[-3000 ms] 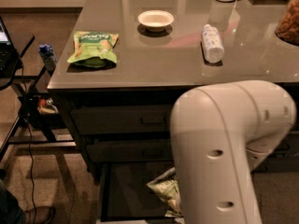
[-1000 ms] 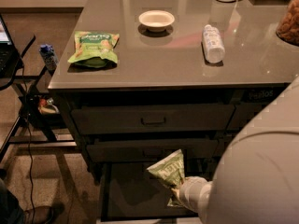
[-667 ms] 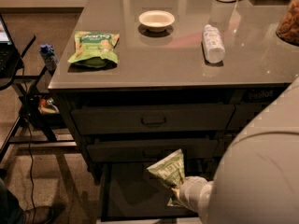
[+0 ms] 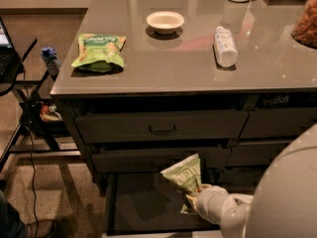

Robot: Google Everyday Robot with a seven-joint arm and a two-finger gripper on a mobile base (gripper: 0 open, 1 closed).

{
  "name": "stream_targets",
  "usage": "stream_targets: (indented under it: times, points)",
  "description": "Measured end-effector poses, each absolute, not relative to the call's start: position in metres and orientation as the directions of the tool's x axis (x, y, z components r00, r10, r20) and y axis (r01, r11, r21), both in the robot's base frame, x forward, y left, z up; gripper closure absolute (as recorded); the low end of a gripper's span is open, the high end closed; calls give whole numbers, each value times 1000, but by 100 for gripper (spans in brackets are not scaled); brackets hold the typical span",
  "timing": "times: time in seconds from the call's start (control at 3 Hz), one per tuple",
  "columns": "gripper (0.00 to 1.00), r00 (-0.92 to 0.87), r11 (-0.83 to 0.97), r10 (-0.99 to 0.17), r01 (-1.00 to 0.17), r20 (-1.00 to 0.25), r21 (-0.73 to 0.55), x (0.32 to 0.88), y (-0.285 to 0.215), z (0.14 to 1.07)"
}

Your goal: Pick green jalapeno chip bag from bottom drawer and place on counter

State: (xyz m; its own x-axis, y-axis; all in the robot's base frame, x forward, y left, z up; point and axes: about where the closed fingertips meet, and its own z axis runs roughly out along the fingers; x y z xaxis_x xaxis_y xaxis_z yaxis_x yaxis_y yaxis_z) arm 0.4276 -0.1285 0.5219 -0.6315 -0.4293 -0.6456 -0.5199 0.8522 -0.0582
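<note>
The green jalapeno chip bag (image 4: 184,178) is olive-green with white lettering and hangs tilted above the open bottom drawer (image 4: 143,205), clear of its dark floor. My gripper (image 4: 194,198) is at the end of the white arm at lower right and is shut on the bag's lower edge. The grey counter (image 4: 178,58) lies above the drawers.
On the counter are a brighter light-green snack bag (image 4: 98,51) at left, a white bowl (image 4: 165,21), a lying white bottle (image 4: 225,46) and a jar of snacks (image 4: 305,20) at the right edge. Two handled drawers (image 4: 161,128) are closed. A stand and cables are at the left.
The arm has shifted right and down in the view since three seconds ago, and the bag is lifted higher out of the drawer. Little has moved in the last second.
</note>
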Motion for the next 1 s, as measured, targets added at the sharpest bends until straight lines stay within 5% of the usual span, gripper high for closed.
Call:
stream_targets:
  times: [1.0]
  points:
    - [100, -633, 861, -356, -509, -687, 23, 440, -149, 505]
